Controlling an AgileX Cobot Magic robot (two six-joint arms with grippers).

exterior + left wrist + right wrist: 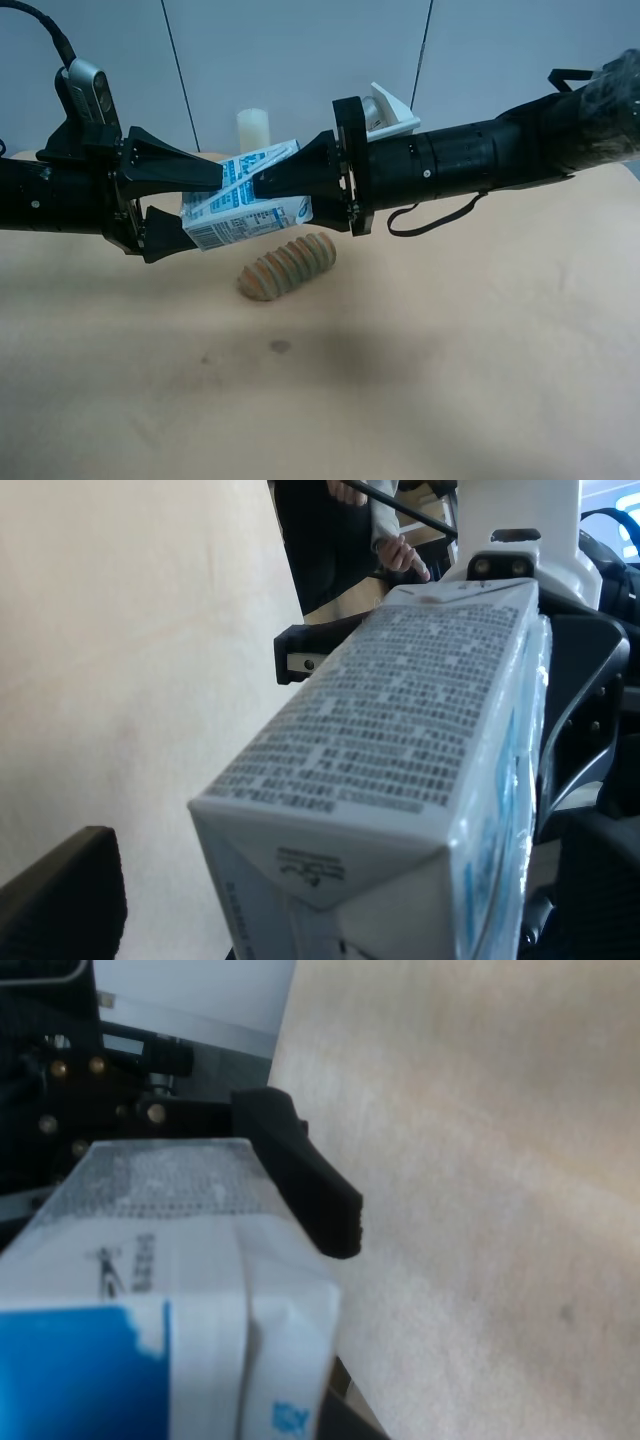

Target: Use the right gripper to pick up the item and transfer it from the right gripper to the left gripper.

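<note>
The right gripper (265, 190) pinches the carton (245, 205) by its right end and holds it lengthwise in the air above the loaf (287, 265). This leaves the free end pointing left into the left gripper (200, 210), whose fingers are spread above and below it. The handover looks not yet made.

Ridged brown loaf (287, 266) lies on beige table (470, 360), w/ a small dark spot (280, 347) nr it. Pale cream cylinder (254, 130) stands upright at the back, well apart
</note>
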